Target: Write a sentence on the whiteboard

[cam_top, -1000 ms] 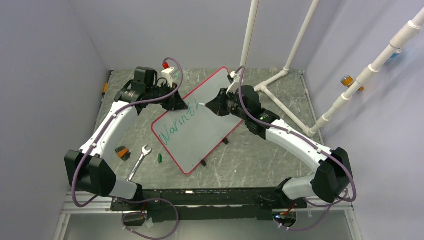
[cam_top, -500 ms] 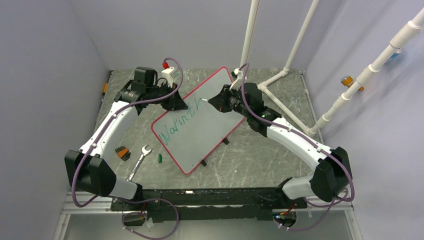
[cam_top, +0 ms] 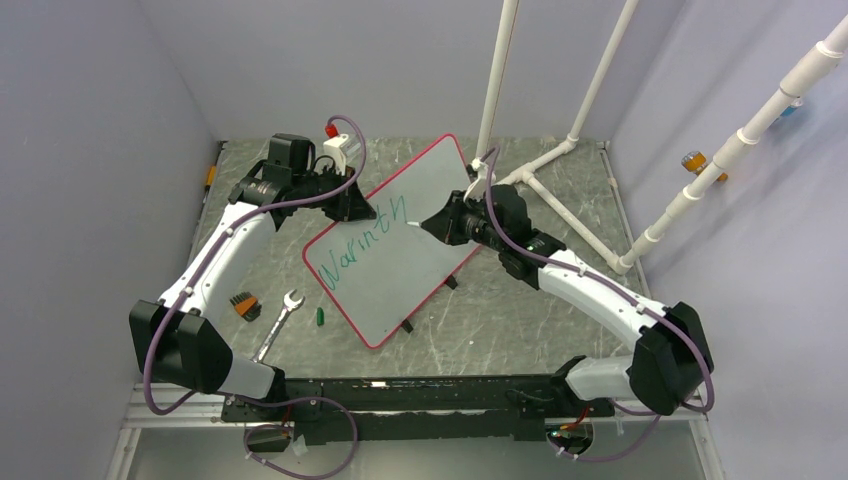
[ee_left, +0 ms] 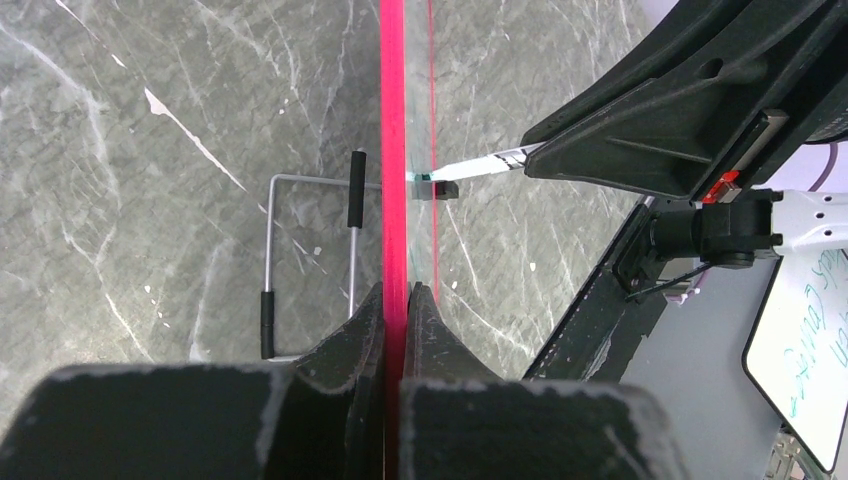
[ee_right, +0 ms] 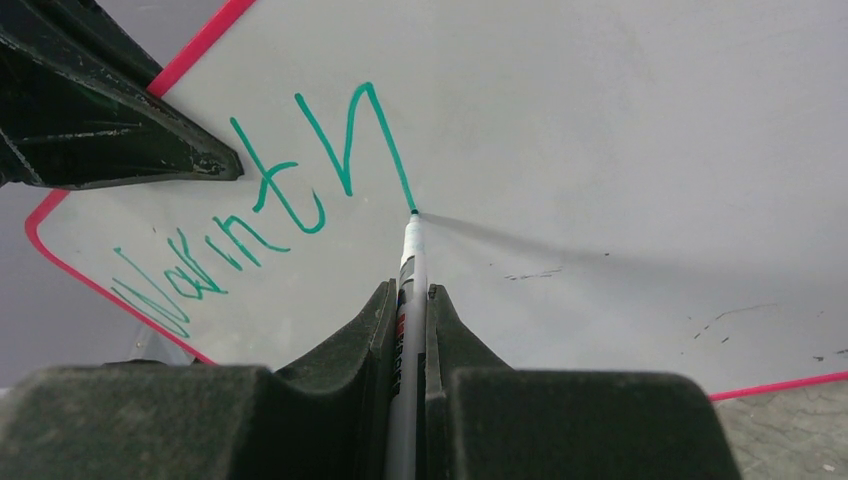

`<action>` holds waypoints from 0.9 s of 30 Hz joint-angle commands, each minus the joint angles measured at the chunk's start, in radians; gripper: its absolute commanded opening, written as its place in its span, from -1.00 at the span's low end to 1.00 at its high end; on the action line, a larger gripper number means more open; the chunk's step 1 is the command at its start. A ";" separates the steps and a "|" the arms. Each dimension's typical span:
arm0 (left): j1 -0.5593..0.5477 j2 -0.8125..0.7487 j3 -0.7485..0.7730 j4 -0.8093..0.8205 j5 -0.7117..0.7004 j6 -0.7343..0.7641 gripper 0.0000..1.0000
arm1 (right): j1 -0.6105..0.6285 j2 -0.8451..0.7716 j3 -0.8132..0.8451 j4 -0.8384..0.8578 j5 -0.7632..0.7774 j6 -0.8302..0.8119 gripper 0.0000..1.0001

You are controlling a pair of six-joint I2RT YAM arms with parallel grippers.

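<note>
Whiteboard sits diagonally on mid desk, left jaws pinching its red rim on the far-left edge, right jaws clamped on a green-tipped marker whose tip touches the board at the last stroke of the sentence, reading "Warmth".

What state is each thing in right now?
whiteboard: rim clamped in the left end effector.
sentence: unfinished, one green word so far.
marker: uncapped, tip on the whiteboard.
cap: off, lying on the table.
wrench: lying flat, untouched.
left end effector: shut on the whiteboard rim.
right end effector: shut on the marker.
</note>
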State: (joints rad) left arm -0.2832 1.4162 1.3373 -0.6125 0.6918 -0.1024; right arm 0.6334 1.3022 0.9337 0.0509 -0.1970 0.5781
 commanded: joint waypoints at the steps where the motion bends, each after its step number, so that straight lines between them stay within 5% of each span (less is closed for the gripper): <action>1: -0.033 0.002 -0.021 0.002 -0.045 0.127 -1.00 | -0.001 -0.066 0.012 -0.039 0.002 -0.013 -1.00; 13: -0.034 0.001 -0.022 0.003 -0.047 0.127 -1.00 | -0.010 -0.275 0.004 -0.161 0.075 -0.173 -1.00; 27: -0.039 0.003 -0.023 0.005 -0.045 0.125 -1.00 | -0.126 -0.200 0.049 -0.066 -0.038 -0.262 -1.00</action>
State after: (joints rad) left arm -0.2867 1.4158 1.3373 -0.6102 0.6945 -0.1024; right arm 0.5163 1.0859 0.9340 -0.1085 -0.1654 0.3431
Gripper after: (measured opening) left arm 0.066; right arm 0.123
